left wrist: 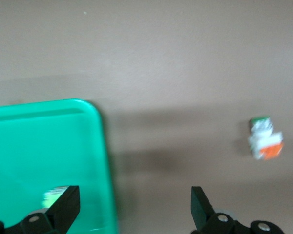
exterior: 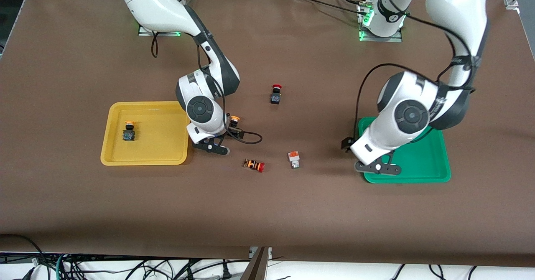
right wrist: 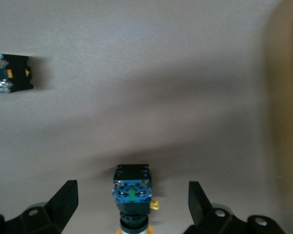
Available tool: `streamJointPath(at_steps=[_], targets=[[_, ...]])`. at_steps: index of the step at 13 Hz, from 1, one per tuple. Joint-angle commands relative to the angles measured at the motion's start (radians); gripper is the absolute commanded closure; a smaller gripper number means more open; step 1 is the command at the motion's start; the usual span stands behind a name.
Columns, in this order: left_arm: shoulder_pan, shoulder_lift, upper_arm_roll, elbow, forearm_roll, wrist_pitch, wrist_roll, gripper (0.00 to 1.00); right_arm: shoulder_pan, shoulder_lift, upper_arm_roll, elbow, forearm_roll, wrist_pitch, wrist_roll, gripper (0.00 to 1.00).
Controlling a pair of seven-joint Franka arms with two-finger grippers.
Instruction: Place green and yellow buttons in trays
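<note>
Right gripper hangs low over the worktop beside the yellow tray, jaws open, a yellow-capped button standing between them, untouched. 1 more yellow button sits in that tray. Left gripper is over the green tray edge, jaws open and empty; a green-topped button lies in the tray by 1 jaw. The white-orange button lies on the worktop, well apart.

A brown counter is seen. One tray is yellow, the other tray green. A red-capped switch is black; another switch is orange-striped.
</note>
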State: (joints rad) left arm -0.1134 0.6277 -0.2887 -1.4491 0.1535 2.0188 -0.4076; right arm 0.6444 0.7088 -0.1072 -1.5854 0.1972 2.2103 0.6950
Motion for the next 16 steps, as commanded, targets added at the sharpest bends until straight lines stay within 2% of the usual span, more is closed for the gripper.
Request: streamJointPath(at_steps=[1,3,5,6,7,8,9,14,16], targets=[[-0.072,0.127,0.005,0.148,-0.034,0.013,-0.147,0.0,0.015,0.035,0.001,0.025,0.021,0.009,0.015,0.0],[-0.141,0.168,0.009,0.142,-0.09,0.11,-0.229,0.0,0.021,0.049,0.001,0.024,0.015,0.009,0.012,0.0],[-0.19,0.205,0.017,0.135,-0.081,0.211,-0.299,0.0,0.024,0.049,0.001,0.021,0.01,0.008,-0.002,0.03],[-0.202,0.234,0.017,0.138,-0.08,0.26,-0.315,0.0,0.024,0.05,0.001,0.018,0.01,0.008,-0.005,0.24],[-0.224,0.244,0.029,0.135,-0.068,0.288,-0.318,0.0,0.024,0.054,0.001,0.018,0.01,0.008,-0.008,0.65],[-0.248,0.254,0.057,0.131,-0.03,0.296,-0.318,0.0,0.024,0.054,0.001,0.019,0.01,0.008,-0.02,0.91],[-0.265,0.271,0.065,0.131,-0.005,0.296,-0.321,0.0,0.024,0.051,0.001,0.019,0.01,0.006,-0.053,1.0],[-0.293,0.3,0.068,0.131,0.004,0.301,-0.355,0.02,0.009,0.018,-0.008,0.025,0.011,-0.03,-0.119,1.0],[-0.293,0.308,0.082,0.131,0.006,0.334,-0.336,0.28,-0.06,-0.017,-0.009,0.07,0.018,-0.157,-0.222,1.0]])
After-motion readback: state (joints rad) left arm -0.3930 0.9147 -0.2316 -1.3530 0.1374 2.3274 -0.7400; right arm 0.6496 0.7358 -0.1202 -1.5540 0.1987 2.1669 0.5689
